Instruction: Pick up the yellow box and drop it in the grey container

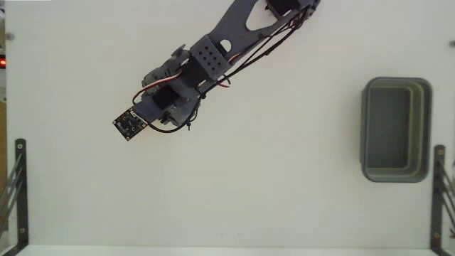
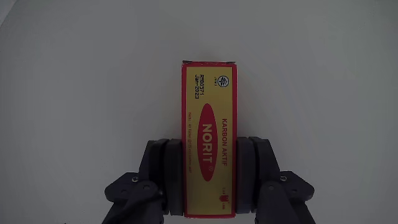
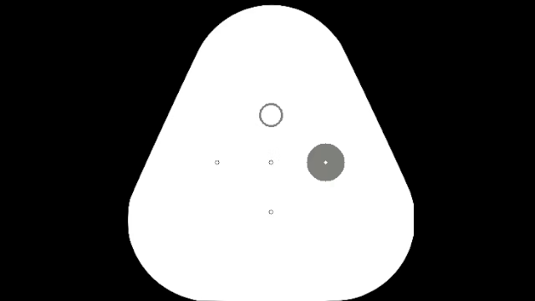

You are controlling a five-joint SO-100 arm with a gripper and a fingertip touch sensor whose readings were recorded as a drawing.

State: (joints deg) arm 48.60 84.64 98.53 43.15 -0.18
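In the wrist view the yellow box (image 2: 208, 124) with its red oval mark lies lengthwise between my two dark fingers (image 2: 165, 168). My gripper (image 2: 208, 144) is shut on it, with a pad pressed against each long side of its near half. In the fixed view my arm (image 1: 206, 60) reaches from the top toward the left-centre of the white table, and it hides the box there. The grey container (image 1: 367, 128) stands far off at the right side of the table, with nothing inside it that I can see.
Black metal brackets stand at the lower left (image 1: 18, 192) and lower right (image 1: 441, 192) edges of the white table (image 1: 270, 185). A small camera board (image 1: 130, 124) hangs off my wrist on the left.
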